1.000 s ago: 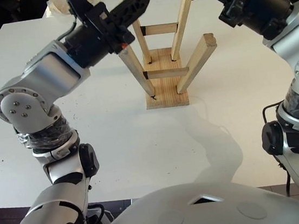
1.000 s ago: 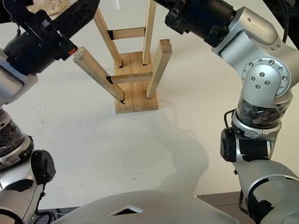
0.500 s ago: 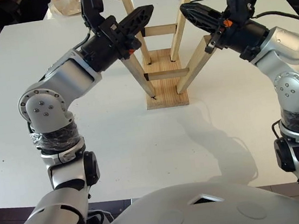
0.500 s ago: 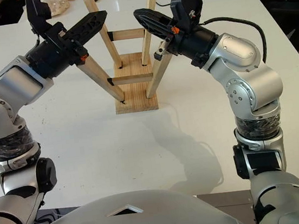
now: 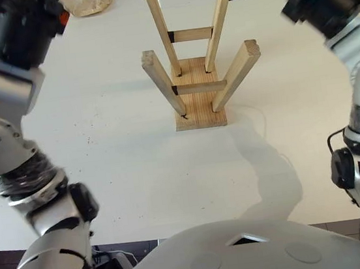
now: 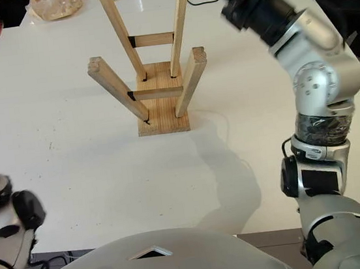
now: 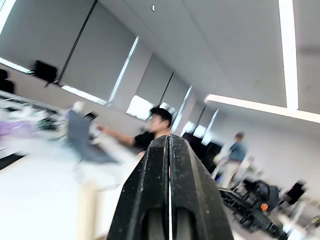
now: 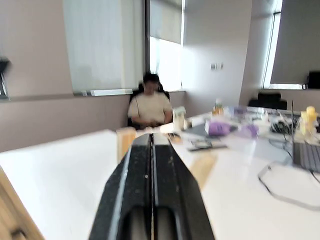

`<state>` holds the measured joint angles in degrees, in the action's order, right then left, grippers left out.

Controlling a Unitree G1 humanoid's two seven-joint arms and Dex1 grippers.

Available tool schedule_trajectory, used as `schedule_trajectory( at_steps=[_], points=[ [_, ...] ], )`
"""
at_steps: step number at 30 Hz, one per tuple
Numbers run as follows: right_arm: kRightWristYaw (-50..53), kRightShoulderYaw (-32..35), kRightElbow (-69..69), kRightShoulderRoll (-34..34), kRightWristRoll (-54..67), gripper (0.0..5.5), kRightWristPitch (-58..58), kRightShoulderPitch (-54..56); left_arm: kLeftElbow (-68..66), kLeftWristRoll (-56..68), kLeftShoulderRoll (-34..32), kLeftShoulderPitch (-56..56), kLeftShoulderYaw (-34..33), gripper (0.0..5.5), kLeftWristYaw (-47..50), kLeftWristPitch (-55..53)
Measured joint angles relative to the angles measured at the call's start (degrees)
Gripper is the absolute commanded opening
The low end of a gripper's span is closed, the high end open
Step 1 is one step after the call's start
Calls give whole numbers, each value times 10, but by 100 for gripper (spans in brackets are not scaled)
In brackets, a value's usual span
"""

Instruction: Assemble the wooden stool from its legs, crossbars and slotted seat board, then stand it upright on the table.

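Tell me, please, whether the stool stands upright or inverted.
Inverted: the seat board lies flat on the table, legs pointing up.

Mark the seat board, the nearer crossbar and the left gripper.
seat board (image 5: 201, 119): left eye view, bare front strip of the board.
nearer crossbar (image 5: 200, 87): left eye view, middle of the bar.
left gripper (image 7: 169, 141): left wrist view, seam between the shut fingertips.

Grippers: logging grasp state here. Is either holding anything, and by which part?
Nothing is held. The left gripper and right gripper are both shut and empty; the stool stands untouched, seat down, on the table.
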<state>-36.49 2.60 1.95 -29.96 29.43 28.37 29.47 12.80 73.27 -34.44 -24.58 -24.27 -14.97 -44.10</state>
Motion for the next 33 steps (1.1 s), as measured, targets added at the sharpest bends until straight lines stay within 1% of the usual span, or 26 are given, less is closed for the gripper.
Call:
schedule_trajectory(
  at_steps=[1,2,4,5,7,9,11,13,17,20,25,28,33],
  points=[
    [-27,-44,-44,-4,-48,0,-36,-22,-33,-53,-20,51,24,1,-38,1],
    [-46,-68,-71,-5,-72,0,-60,-37,-53,-94,-32,98,44,1,-67,3],
    [-77,-80,-112,-5,-95,0,-101,-50,-50,-151,-49,200,75,1,-125,11],
    [-90,-77,-126,-9,-98,0,-123,-52,-28,-169,-51,259,86,1,-152,11],
    [-112,-72,-133,-11,-98,0,-143,-52,19,-173,-48,305,93,1,-174,12],
    [-135,-73,-134,-3,-96,0,-154,-51,62,-174,-34,323,107,1,-190,16],
    [-163,-84,-137,8,-95,0,-162,-51,86,-195,-17,336,144,1,-194,24],
    [-190,-98,-139,22,-95,0,-166,-51,91,-220,-3,350,177,1,-196,26],
    [-258,-140,-142,30,-97,0,-169,-41,95,-277,20,387,217,1,-193,50],
    [-283,-170,-115,37,-99,0,-168,-50,75,-306,36,413,219,1,-187,67],
    [-257,-200,-47,67,-103,0,-153,-101,49,-327,37,435,197,1,-190,82],
    [-227,-205,-10,82,-104,0,-140,-127,25,-335,34,424,186,1,-198,89],
    [-190,-201,42,82,-104,0,-122,-154,-39,-354,20,385,164,1,-218,110]
  ],
)
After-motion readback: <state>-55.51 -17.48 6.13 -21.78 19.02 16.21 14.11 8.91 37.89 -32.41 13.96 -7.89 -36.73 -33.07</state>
